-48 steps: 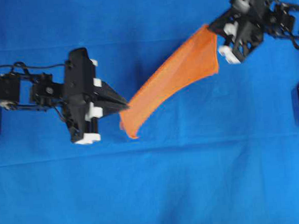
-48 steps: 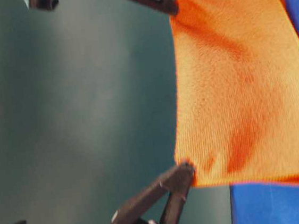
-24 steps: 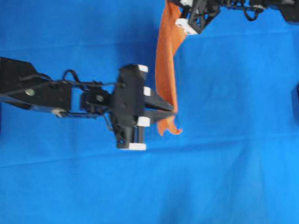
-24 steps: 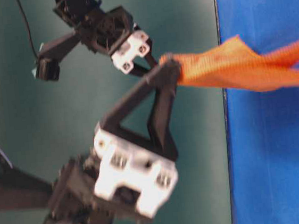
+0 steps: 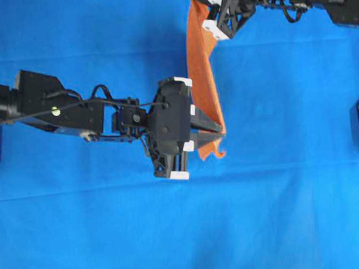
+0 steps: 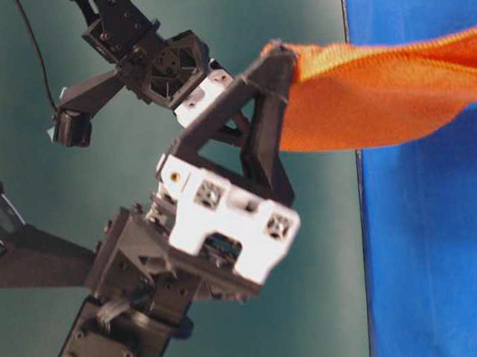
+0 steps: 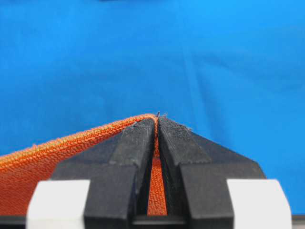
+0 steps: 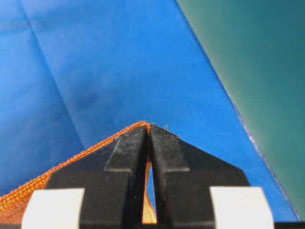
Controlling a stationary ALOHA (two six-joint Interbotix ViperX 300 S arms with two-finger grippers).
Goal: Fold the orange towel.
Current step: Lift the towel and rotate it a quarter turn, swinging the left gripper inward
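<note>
Orange towel [image 5: 201, 66] held aloft over the blue cloth [image 5: 293, 194], stretched between two pinched corners: left gripper [image 5: 220, 129] clamped on the near corner, right gripper [image 5: 197, 5] clamped on the far one. Best carried level, edge kept taut, both corners lowered together, hems matched before letting go.

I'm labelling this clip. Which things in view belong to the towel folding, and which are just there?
Belongs to the job:
- orange towel
- left gripper, shut on one corner
- right gripper, shut on another

Just there:
- blue cloth beneath
</note>
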